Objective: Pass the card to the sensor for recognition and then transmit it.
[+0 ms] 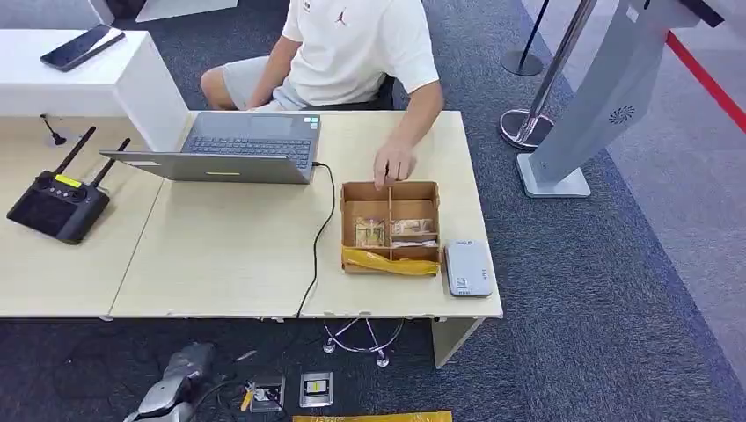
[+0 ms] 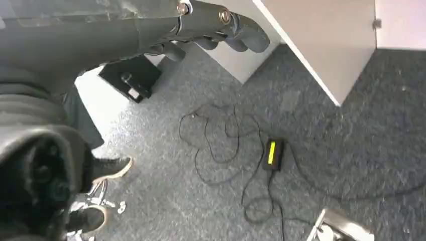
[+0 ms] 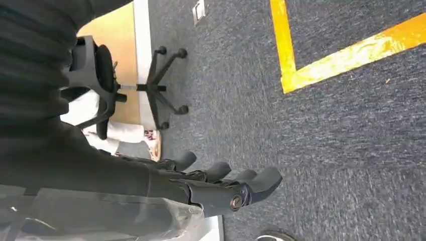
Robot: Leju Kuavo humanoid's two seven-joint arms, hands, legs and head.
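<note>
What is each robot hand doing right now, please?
Left robot hand: open, holding nothing, hanging over the carpet.
Right robot hand: open, holding nothing, hanging over the carpet.

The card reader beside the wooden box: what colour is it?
Light grey, with a small blue mark; the card reader shows best in the head view.

Jumpman logo on the person's white shirt (image 1: 352,44); no legible text.

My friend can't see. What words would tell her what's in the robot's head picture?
A person in a white shirt sits behind a pale wooden table, one hand touching a divided cardboard box holding cards. A grey card reader lies beside the box, an open laptop and a black antenna remote further left.
</note>
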